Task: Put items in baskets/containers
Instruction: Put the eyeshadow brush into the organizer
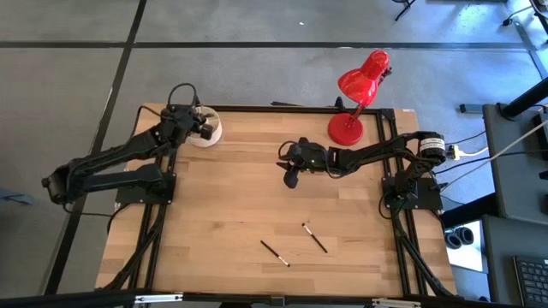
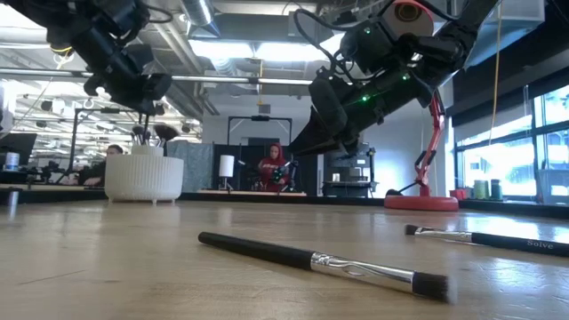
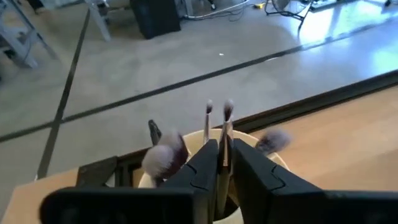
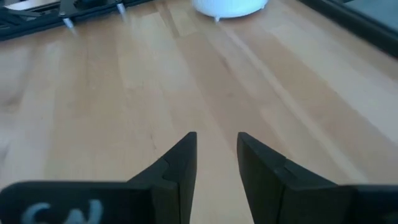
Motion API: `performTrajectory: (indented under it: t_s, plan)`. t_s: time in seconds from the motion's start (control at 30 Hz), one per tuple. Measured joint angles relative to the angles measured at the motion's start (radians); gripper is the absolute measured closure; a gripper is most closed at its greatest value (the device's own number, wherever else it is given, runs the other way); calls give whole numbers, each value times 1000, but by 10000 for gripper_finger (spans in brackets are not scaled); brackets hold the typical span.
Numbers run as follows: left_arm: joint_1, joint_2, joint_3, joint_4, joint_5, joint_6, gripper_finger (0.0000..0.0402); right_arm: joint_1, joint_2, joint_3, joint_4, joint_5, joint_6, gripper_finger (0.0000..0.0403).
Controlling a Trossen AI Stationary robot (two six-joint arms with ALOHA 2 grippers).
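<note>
The cream-white cup [image 1: 211,137] stands near the table's far left corner and holds several brushes upright, their fluffy heads [image 3: 164,155] showing above the rim. My left gripper [image 1: 202,127] hovers right over the cup [image 2: 144,178], shut on a thin brush [image 3: 226,118]. My right gripper [image 1: 291,171] hangs open and empty above the table's middle, its fingers [image 4: 180,165] apart over bare wood. Two dark-handled brushes [image 1: 276,253] [image 1: 315,239] lie flat on the near part of the table. My left gripper pinches the thin brush by its shaft [image 3: 222,146] between both fingers, pointing more forward than down. The brush stands upright, its pale tip [image 3: 228,109] above the fingers and its lower end [image 2: 142,124] reaching down into the cup. Whether the second stick [image 3: 208,115] beside it is also held, I cannot tell.
A red desk lamp [image 1: 361,85] stands with its round base [image 1: 345,129] at the far edge, right of centre and close behind my right arm. In the low view a person in red [image 2: 275,167] sits in the room beyond the table.
</note>
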Motion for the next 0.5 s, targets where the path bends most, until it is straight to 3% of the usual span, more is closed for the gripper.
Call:
performTrajectory:
  t_s: [0.2, 0.37, 0.5]
  plan:
    - [21, 5, 0, 1, 21, -10, 316, -18, 0, 0, -66, -102, 33, 289]
    - [21, 5, 0, 1, 34, 0, 284, -19, -2, 0, -209, -286, 134, 289]
    - [21, 5, 0, 9, -20, -37, 262, 7, -2, 0, -273, -262, 156, 289]
